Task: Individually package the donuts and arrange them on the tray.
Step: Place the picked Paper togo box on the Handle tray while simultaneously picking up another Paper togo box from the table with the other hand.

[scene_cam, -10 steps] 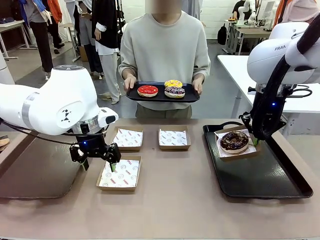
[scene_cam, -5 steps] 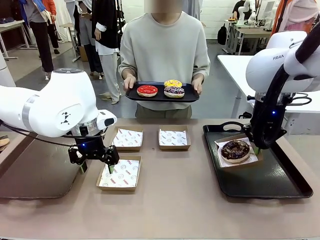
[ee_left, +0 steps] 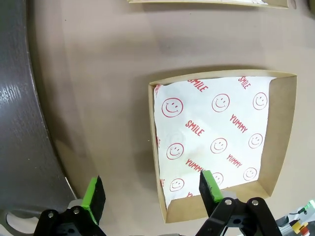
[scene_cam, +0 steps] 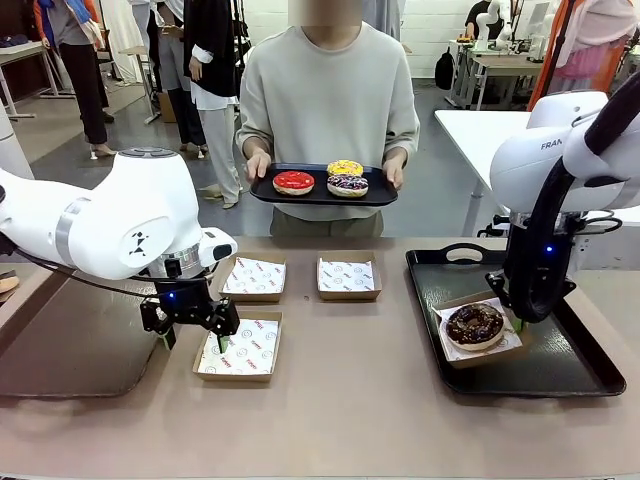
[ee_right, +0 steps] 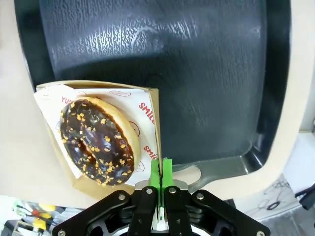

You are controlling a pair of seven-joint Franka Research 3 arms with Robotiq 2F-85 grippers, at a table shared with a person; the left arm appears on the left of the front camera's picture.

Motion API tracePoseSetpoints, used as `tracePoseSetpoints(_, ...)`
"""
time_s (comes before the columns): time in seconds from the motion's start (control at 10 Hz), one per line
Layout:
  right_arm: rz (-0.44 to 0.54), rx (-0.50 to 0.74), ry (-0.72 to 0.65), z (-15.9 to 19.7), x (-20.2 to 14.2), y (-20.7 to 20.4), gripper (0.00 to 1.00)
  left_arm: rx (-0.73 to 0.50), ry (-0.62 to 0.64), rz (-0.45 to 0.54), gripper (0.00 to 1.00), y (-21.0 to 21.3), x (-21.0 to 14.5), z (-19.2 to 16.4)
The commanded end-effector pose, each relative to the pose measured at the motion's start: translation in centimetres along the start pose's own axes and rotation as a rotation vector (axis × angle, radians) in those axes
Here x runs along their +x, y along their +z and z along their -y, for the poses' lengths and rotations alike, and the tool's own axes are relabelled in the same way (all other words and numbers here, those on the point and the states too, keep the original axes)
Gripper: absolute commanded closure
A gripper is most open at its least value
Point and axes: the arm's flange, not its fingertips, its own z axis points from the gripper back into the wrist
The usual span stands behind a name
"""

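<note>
A brown table [scene_cam: 350,400] filled the near scene with a dark grey mat [scene_cam: 70,350] on its left end, a person in a pale sweater [scene_cam: 330,90] stood at its far side, and farther back stood a white table [scene_cam: 480,135] on the right and other people [scene_cam: 85,60] on the left.

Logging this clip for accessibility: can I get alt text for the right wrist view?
The right claw pinches the wall of a paper-lined cardboard box holding a chocolate donut with sprinkles, by the edge of a black tray.
</note>
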Motion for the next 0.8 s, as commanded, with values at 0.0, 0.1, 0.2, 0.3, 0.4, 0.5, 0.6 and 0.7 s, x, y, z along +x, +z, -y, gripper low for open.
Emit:
tracePoseSetpoints(0.0, 0.012, -0.014, 0.035, -0.1, 0.5, -1.0, 0.99, 0.029, 0.029, 0.030, 0.00, 0.0, 0.6, 0.9)
tracePoseSetpoints(0.1, 0.003, -0.013, 0.031, 0.0, 0.7, -1.2, 0.99, 0.033, 0.032, 0.029, 0.00, 0.0, 0.6, 1.0)
tracePoseSetpoints(0.2, -0.001, -0.008, 0.024, 0.1, 0.9, -1.4, 0.99, 0.033, 0.036, 0.023, 0.00, -0.1, 0.7, 1.1)
tracePoseSetpoints(0.3, -0.005, -0.005, 0.024, 0.1, 1.0, -1.6, 0.99, 0.031, 0.040, 0.022, 0.00, -0.2, 0.9, 1.1)
tracePoseSetpoints(0.4, -0.004, -0.002, 0.026, 0.2, 1.1, -1.7, 0.99, 0.029, 0.050, 0.019, 0.00, -0.3, 1.2, 1.2)
tracePoseSetpoints(0.5, -0.006, 0.003, 0.030, 0.3, 1.1, -1.7, 0.77, 0.028, 0.053, 0.014, 0.60, -0.6, 1.5, 1.1)
tracePoseSetpoints(0.6, -0.007, 0.007, 0.036, 0.3, 1.1, -1.7, 0.39, 0.022, 0.057, 0.012, 0.60, -0.8, 1.6, 1.1)
tracePoseSetpoints(0.7, -0.005, 0.009, 0.037, 0.4, 1.1, -1.7, 0.17, 0.023, 0.057, 0.010, 1.00, -0.8, 1.7, 1.2)
